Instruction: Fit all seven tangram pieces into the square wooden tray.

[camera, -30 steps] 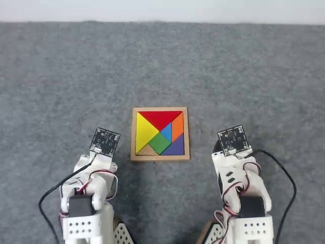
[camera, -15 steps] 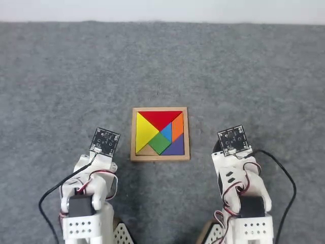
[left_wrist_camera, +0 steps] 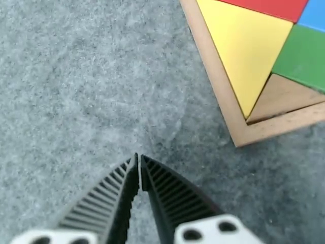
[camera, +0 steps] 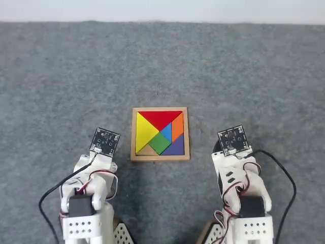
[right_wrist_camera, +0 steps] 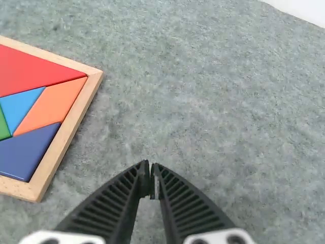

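At centre of the grey felt-covered counter (camera: 244, 71) sits the square wooden tray (camera: 160, 158), lying flat w/ coloured pieces flush inside. The large red triangle (camera: 160, 118) fills the tray's far side. The large yellow triangle (camera: 143, 132) fills its left side, and the two meet at tray centre. The small light-blue triangle (camera: 166, 133) is just right of tray centre, touching the orange parallelogram (camera: 177, 128), which runs along the tray's right rim. The green square (camera: 159, 143) stands on its point just to the near side of tray centre. The indigo triangle (camera: 175, 148) takes the tray's near-right corner. The tray's near-left corner shows a plain wood-coloured triangle (camera: 144, 150); can't tell if that's a piece or bare tray floor.

The left arm (camera: 89, 193) is near-left of the tray and the right arm (camera: 241, 188) near-right, both apart from it. The left jaws are closed, tips together w/ nothing between them, pointing at felt just off the near-left corner of the tray (left_wrist_camera: 218, 76). The right jaws are likewise closed & empty, pointing at felt just off the right rim of the tray (right_wrist_camera: 67, 127).
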Tool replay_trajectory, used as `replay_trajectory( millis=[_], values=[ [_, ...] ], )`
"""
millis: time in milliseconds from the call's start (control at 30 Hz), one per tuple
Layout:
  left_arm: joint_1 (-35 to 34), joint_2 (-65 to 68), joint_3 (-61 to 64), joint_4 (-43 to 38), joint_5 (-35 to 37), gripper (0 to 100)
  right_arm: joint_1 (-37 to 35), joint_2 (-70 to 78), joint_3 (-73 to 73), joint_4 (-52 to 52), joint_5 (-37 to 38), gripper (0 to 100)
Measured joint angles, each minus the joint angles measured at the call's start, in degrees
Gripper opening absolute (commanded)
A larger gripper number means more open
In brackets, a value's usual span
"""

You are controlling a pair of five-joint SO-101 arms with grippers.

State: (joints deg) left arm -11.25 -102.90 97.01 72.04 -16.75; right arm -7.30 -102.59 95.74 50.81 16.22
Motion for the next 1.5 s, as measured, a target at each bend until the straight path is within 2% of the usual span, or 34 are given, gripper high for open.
replay_trajectory(
  millis=[500,633,800,1067,1300,1500],
  values=[
    [0.0,0.0,0.0,0.0,0.0,1,0.4,-0.1,0.0,1.5,0.0,0.6],
    [0.0,0.0,0.0,0.0,0.0,1,0.2,-0.1,0.0,8.3,0.0,0.6],
    [0.0,0.0,0.0,0.0,0.0,1,0.2,-0.1,0.0,21.7,0.0,0.6],
    [0.3,0.0,0.0,0.0,0.0,1,0.2,-0.1,0.0,23.1,0.0,0.6],
    [14.9,0.0,0.0,0.0,-0.1,1,0.2,-0.1,0.0,23.1,0.0,0.6],
    [19.4,0.0,0.0,0.0,-0.1,1,0.2,-0.1,0.0,23.1,0.0,0.6]
  ],
)
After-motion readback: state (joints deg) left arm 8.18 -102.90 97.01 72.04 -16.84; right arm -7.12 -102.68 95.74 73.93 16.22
